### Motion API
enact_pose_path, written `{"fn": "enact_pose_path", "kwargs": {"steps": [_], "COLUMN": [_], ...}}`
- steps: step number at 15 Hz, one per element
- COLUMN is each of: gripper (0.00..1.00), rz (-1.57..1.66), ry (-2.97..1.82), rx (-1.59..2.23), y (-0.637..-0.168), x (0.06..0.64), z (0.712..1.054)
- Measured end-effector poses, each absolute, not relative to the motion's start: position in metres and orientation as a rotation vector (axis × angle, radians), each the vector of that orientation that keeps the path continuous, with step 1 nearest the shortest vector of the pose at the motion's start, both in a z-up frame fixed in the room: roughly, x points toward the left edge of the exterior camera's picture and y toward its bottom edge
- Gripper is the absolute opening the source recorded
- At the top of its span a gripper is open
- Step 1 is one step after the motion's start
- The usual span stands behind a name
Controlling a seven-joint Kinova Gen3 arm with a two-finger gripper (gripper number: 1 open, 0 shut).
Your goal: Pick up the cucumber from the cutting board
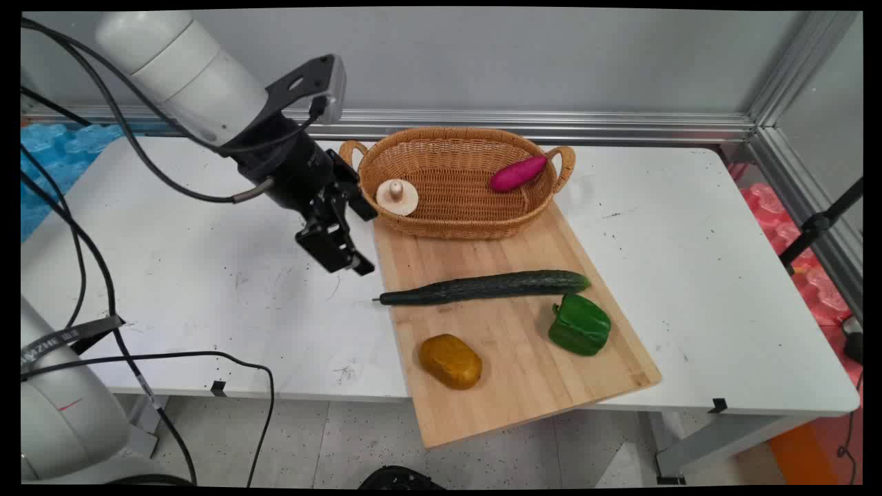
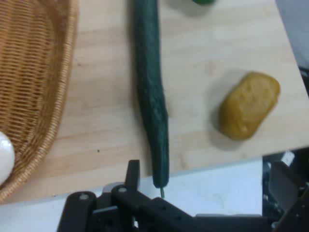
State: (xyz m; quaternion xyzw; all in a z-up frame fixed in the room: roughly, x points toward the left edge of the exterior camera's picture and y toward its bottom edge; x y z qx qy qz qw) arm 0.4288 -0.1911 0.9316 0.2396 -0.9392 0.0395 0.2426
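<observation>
The gripper is hovering left of centre in the main view, just off the left edge of the board, holding nothing; its fingers are spread. The cucumber is lying nearest, its long axis running left to right across mid-frame, its stem tip poking past the board toward the gripper. A potato and pepper are sitting lower on the board, a basket above.

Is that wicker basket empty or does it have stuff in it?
Not empty: the basket holds a purple sweet potato and a pale mushroom.
</observation>
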Motion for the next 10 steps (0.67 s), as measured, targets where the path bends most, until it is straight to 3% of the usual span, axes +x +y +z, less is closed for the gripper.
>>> {"fn": "enact_pose_path", "kwargs": {"steps": [10], "gripper": [1.0], "rz": [0.212], "ry": [-2.557], "rx": [0.713], "y": [-0.221], "x": [0.37], "z": [0.904]}}
